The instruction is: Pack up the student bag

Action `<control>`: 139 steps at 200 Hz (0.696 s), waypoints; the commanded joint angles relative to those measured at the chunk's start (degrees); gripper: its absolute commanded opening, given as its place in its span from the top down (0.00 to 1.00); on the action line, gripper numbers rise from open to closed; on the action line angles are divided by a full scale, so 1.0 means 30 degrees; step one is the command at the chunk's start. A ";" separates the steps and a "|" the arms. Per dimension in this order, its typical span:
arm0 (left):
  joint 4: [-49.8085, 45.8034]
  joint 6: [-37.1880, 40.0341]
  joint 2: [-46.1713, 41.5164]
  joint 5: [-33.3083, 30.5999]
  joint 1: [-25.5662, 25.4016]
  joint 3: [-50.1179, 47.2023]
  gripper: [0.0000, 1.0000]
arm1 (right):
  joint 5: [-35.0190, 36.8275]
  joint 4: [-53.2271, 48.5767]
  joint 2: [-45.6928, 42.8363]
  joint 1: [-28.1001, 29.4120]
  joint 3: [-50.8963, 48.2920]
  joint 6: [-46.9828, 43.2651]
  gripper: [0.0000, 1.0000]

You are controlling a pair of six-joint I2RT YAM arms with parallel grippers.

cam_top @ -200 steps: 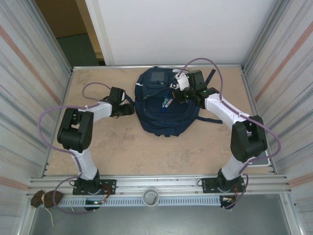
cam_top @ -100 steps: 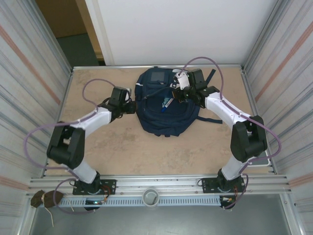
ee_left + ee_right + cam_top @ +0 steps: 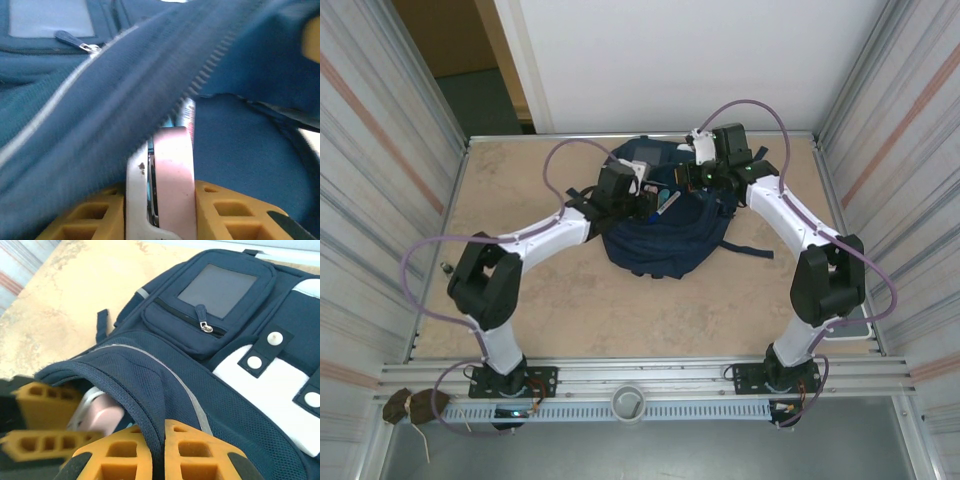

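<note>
Beige table, we note both arms stretched forward, right gripper pinching the navy student bag by its raised lip, left gripper clamped on a pink-white object.

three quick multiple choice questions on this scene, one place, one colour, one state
1. Where is the left tool?
A) on bare table
B) at the student bag's opening, under its lifted edge
C) beside its own base

2. The item held in the left tool is
A) green
B) pink and white
C) black

3. The right tool is
A) pinching the student bag's opening edge
B) open above the table
C) holding a pen

Key: 1 B, blue fabric drapes over it; 2 B, seen clamped in the left wrist view; 3 A, fabric sits pinched in the right wrist view.
</note>
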 commanded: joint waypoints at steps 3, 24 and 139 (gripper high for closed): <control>-0.1598 0.2461 0.1094 -0.3505 0.0059 0.1909 0.61 | -0.1104 0.0860 -0.0240 -0.0369 0.1051 0.0978 1.00; -0.2194 0.3112 0.1671 -0.4817 0.0070 0.2382 0.47 | -0.1215 0.0889 -0.0287 -0.0554 0.0703 0.0982 1.00; 0.0530 0.0028 -0.6516 0.2598 0.2973 -0.5146 0.26 | -0.0683 0.0745 -0.3840 -0.1114 -0.6609 0.1120 0.80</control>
